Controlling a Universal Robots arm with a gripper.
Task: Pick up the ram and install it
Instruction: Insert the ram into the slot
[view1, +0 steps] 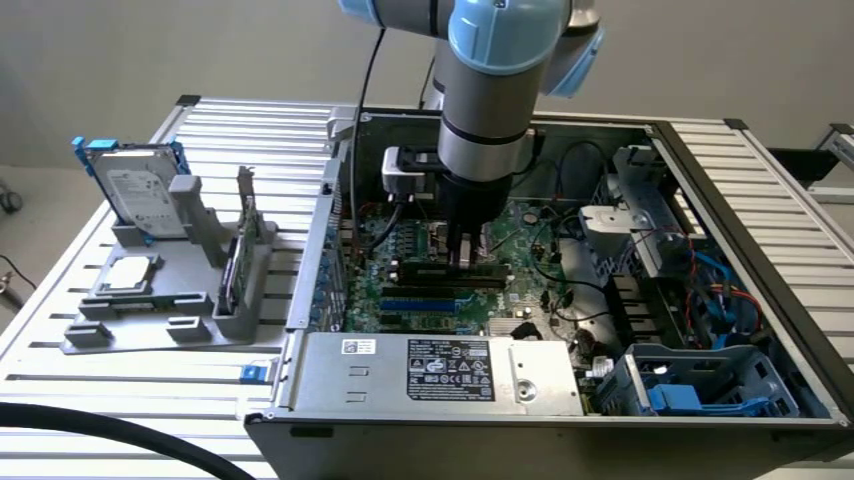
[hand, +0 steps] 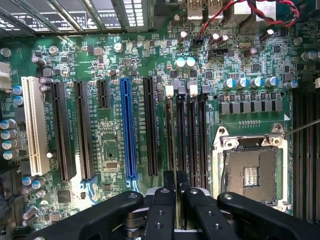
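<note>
My gripper (view1: 463, 255) is down inside the open computer case (view1: 747, 200), just above the motherboard (view1: 414, 300). Its black fingers (hand: 162, 210) are nearly together and shut on the ram (view1: 441, 271), a long thin dark-green stick lying along the memory slots. In the wrist view the gripper (hand: 177, 202) hangs right over the black memory slots (hand: 192, 135) beside the CPU socket (hand: 250, 172). There the ram shows edge-on as a thin line in line with one slot. How deep it sits in the slot I cannot tell.
A grey stand (view1: 174, 320) at the exterior view's left holds a silver hard drive (view1: 134, 190), a green expansion card (view1: 240, 250) and a square chip (view1: 127, 272). The power supply (view1: 441, 368), cables (view1: 707, 280) and drive cage (view1: 641, 210) crowd the case. Blue slot (hand: 127, 130) and white slot (hand: 32, 125) lie nearby.
</note>
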